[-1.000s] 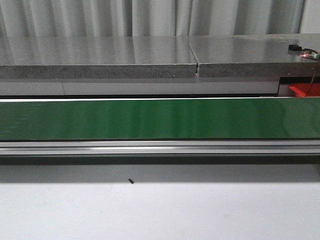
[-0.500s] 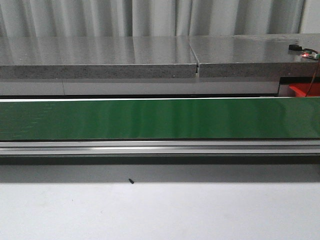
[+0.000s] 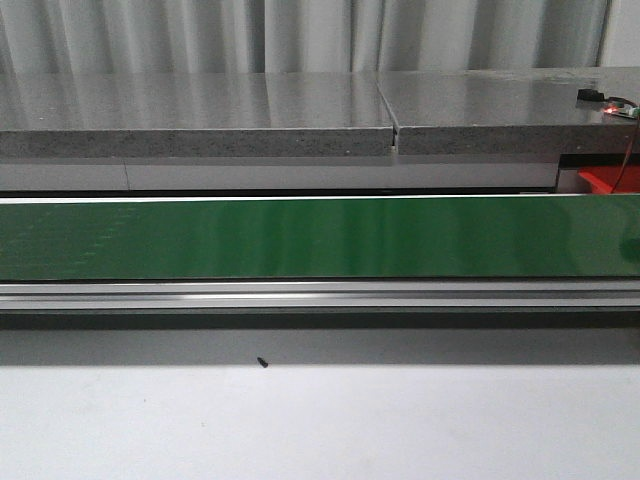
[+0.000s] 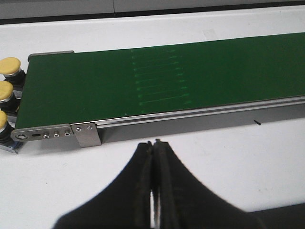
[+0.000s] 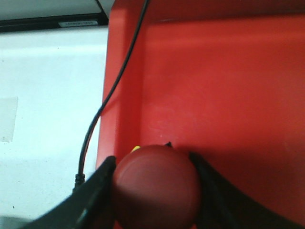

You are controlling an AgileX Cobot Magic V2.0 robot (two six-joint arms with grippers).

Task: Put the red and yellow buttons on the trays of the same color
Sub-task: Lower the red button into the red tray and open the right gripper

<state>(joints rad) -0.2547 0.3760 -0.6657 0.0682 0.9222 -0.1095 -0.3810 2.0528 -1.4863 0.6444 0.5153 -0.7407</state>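
Right end effector (image 5: 155, 191) is pinching a red button (image 5: 156, 186), one finger on each side of its rounded cap, and it's hanging right over the red tray (image 5: 228, 95). Can't tell from the wrist view whether the button is touching the tray floor. A thin black cable (image 5: 102, 109) runs along the tray's edge, over the white surface (image 5: 47, 95).

Left end effector (image 4: 153, 191) has its fingers pressed together with nothing between them, sitting above the white surface just in front of the green conveyor belt (image 4: 157, 81). At the end of the belt there are three yellow buttons (image 4: 6, 91) lined up in a row beside the metal end bracket.

Front view only shows the belt running across, a grey stone slab (image 3: 300, 110) behind it, and a corner of the red tray at far right.
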